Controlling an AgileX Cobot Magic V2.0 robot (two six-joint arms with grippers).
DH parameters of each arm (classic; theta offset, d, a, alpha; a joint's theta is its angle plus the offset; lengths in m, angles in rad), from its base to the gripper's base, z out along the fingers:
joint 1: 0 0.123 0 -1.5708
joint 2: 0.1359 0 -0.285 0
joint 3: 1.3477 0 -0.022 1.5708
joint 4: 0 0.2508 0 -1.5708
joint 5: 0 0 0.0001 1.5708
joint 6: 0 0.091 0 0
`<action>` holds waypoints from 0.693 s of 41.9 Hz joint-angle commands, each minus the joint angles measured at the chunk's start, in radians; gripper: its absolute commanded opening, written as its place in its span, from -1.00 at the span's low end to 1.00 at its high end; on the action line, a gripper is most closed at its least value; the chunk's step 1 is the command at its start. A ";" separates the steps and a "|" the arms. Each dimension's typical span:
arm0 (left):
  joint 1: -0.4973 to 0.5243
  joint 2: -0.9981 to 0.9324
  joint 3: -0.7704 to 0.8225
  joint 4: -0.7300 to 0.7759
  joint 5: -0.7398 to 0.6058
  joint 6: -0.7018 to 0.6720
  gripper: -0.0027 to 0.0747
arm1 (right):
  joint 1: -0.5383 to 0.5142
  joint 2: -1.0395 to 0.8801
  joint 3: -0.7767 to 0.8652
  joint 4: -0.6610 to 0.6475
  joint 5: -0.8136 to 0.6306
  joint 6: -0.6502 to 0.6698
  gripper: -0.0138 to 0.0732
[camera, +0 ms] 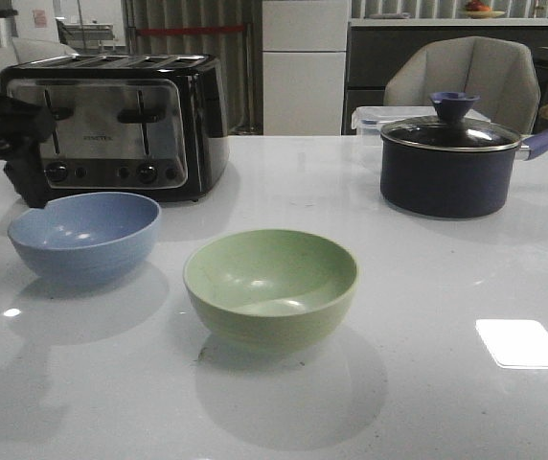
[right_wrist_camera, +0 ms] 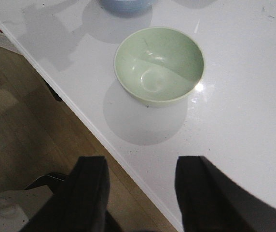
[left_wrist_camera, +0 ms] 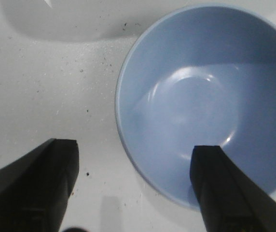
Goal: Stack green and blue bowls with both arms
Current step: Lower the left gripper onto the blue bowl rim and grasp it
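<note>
Blue bowl: the dusty light blue round matte bowl (camera: 84,233) stands upright on the glossy white table (camera: 427,316), at its left side, just in front of the toaster.
Green bowl: the pale sage green round matte bowl (camera: 271,286) stands upright near the table's middle, to the right of the blue bowl and a little nearer the camera; the two are apart, not touching.
Left hand: the black left hand (left_wrist_camera: 134,186) is spread wide and grips nothing; one finger (left_wrist_camera: 225,193) hangs over the blue bowl's inside, the other over bare table outside the rim.
Right hand: the black right hand (right_wrist_camera: 140,193) is parted and empty, above the table's near edge, well apart from the green bowl (right_wrist_camera: 159,65).
Behind: a black and chrome four-slot toaster (camera: 121,120) and a dark navy lidded saucepan (camera: 451,158) stand at the back.
</note>
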 commanded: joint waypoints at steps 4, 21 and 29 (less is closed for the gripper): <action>0.005 0.063 -0.099 -0.026 -0.065 -0.010 0.41 | -0.001 -0.006 -0.028 0.004 -0.057 -0.011 0.32; 0.005 0.153 -0.147 -0.040 -0.079 -0.010 -0.41 | -0.001 -0.006 -0.028 0.004 -0.057 -0.011 0.32; 0.005 0.147 -0.149 -0.040 -0.071 -0.010 -0.69 | -0.001 -0.006 -0.028 0.004 -0.057 -0.011 0.32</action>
